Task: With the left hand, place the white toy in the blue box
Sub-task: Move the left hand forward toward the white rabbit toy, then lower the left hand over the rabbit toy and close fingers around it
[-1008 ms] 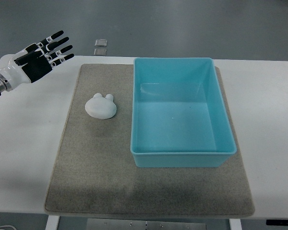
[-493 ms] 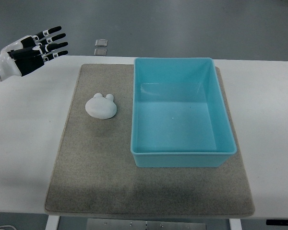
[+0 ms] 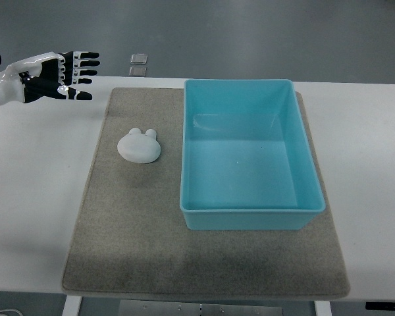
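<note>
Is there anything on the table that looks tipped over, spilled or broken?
Nothing stands out. The white toy lies flat on the grey mat, the blue box sits upright and empty beside it, and the left hand hovers open at the far left.

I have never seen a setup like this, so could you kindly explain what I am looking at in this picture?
This is one camera on a humanoid robot, looking steeply down at its work table. The black-and-white mechanical hand at upper left is the robot's left hand, fingers spread and holding nothing, away from the objects. Its right arm is out of view. On the table lies a grey mat. On the mat sit a white toy with two small ears and, to its right, an empty blue box. The job is to put the toy in the box; that has not yet happened.
</note>
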Motion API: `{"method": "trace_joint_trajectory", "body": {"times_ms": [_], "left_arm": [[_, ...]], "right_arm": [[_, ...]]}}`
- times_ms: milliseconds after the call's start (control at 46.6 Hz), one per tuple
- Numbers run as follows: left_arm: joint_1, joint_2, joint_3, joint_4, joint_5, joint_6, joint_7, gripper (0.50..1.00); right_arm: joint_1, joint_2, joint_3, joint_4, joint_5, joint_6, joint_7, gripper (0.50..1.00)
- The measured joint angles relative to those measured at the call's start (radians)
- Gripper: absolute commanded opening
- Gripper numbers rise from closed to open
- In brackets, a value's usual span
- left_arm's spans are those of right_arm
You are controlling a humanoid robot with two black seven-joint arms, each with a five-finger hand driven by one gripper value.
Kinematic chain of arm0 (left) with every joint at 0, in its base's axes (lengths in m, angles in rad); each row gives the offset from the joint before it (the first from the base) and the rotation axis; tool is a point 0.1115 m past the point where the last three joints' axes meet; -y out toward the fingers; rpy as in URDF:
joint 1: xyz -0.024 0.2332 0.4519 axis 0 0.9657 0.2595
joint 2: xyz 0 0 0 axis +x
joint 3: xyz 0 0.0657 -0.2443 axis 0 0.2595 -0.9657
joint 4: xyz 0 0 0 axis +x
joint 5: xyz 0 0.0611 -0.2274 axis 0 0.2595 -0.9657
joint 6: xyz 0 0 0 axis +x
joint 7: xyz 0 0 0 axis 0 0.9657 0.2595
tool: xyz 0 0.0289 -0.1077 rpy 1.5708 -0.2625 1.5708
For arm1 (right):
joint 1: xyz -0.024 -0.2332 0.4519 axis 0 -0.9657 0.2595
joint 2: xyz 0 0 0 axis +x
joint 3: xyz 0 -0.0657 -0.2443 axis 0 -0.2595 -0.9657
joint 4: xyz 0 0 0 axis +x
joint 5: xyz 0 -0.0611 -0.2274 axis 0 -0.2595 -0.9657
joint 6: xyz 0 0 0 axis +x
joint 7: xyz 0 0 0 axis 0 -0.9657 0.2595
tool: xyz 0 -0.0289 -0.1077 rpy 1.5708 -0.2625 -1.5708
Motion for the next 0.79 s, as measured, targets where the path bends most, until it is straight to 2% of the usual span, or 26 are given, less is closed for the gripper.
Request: {"method": "trace_joint_trajectory", "body": {"times_ms": [150,472,622,794], "left_arm": [[0.001,-0.007,0.008,-0.052,0.101,0.048,-0.002,0.992],[0.015,0.021,0.021,-0.241,0.318,0.12,-0.017,0.992],[0.015,0.021,0.029,-0.29,0.405,0.14,-0.018,0.992],[0.015,0.017,0.053,-0.338,0.484,0.207,-0.018,0.992]], "right_arm": [[0.0,0.0,0.0,0.0,0.0,0.0,0.0,0.936],[0.0,0.0,0.0,0.0,0.0,0.0,0.0,0.936],[0.0,0.0,0.0,0.0,0.0,0.0,0.0,0.936],[0.0,0.0,0.0,0.0,0.0,0.0,0.0,0.936]]}}
